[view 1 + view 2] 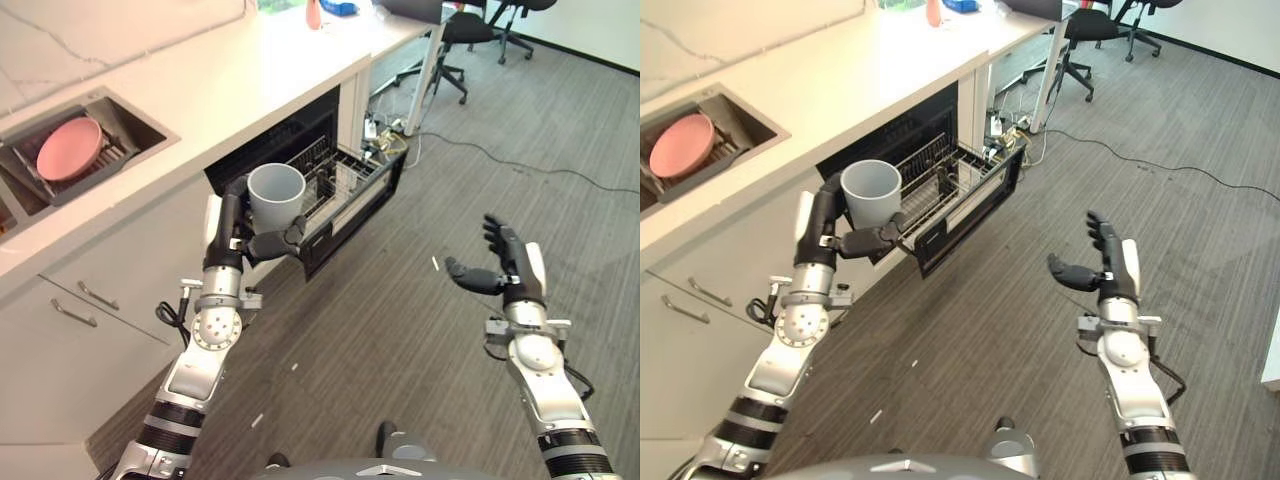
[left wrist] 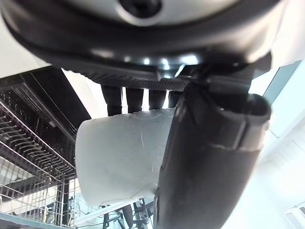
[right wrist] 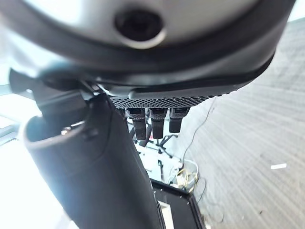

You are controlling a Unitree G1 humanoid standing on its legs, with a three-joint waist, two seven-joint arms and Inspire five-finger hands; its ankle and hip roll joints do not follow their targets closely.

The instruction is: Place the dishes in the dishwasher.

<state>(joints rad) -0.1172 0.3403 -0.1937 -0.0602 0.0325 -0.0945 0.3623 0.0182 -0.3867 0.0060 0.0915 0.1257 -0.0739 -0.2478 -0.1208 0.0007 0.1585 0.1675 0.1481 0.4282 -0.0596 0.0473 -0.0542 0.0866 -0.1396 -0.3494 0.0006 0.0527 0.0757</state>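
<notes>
Head stereo pair looking down at dishwasher rack (image 1: pixel 340 185) — wrist cameras close along each hand

One grey cup (image 1: pixel 276 193); one pink plate (image 1: pixel 69 148); one dishwasher rack (image 1: pixel 340 180); two office chairs (image 1: pixel 460 40); two hands (image 1: pixel 497 262)

The left arm rises from the lower left with the forearm angled upward and the wrist held nearly level. The left hand (image 1: pixel 238 240) is nearly level, fingers extended forward along one side of a grey cup (image 1: pixel 276 196) and the thumb set across the opposite side, pinching it. The right arm enters from the lower right, forearm raised and wrist level. The right hand (image 1: pixel 507 262) is held in free air with fingers straight and pointing forward, the thumb projecting sideways toward the left arm, grasping nothing.
</notes>
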